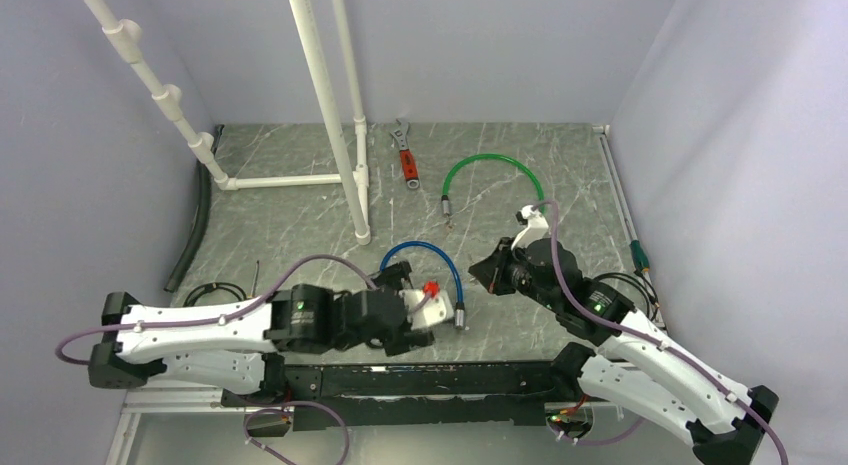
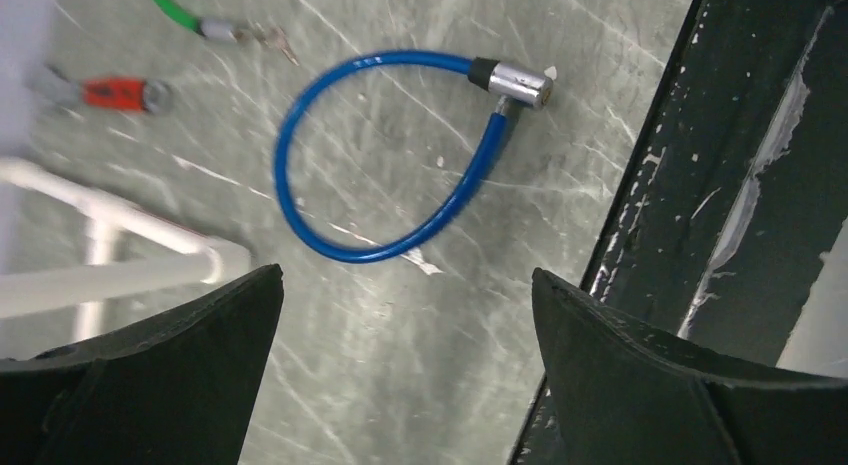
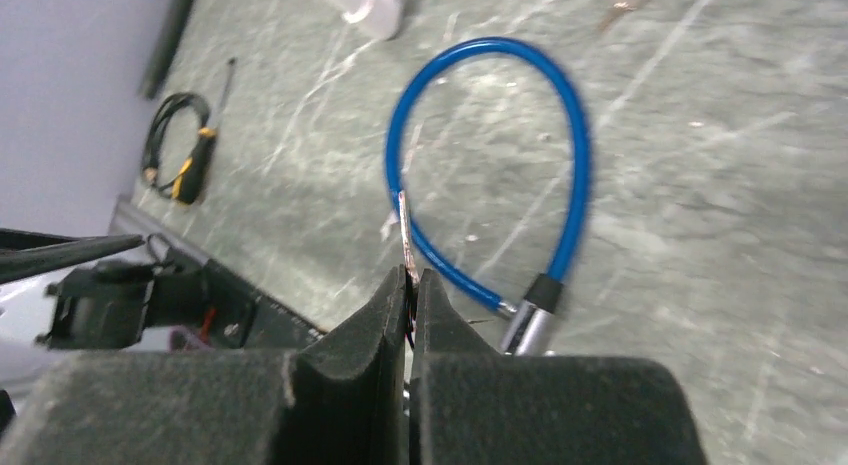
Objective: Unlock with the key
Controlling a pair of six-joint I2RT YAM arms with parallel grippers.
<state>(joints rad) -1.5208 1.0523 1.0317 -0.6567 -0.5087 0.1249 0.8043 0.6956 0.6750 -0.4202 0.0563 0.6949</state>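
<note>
Two cable locks lie on the bench [image 2: 400, 385]: a green cable lock [image 1: 488, 160] farther back and a blue cable lock [image 2: 285, 175] nearer the arms. The key [image 3: 404, 235], a thin silvery blade, is pinched between the fully closed jaws of the right gripper [image 3: 412, 280]. Its tip pokes out past the fingertips, above the blue loop and short of the silver lock cylinder [image 3: 527, 325]. The left gripper [image 2: 405, 315] hangs over the same lock with its jaws spread wide and nothing between them.

The key looks light, stiff and slick, and likely to swivel in a pinch. It is best held squarely on its flat head with the blade free. The cable seems springy and the cylinder may skid when pushed, so the free jaws should clamp the cylinder body and leave the keyhole end clear.
</note>
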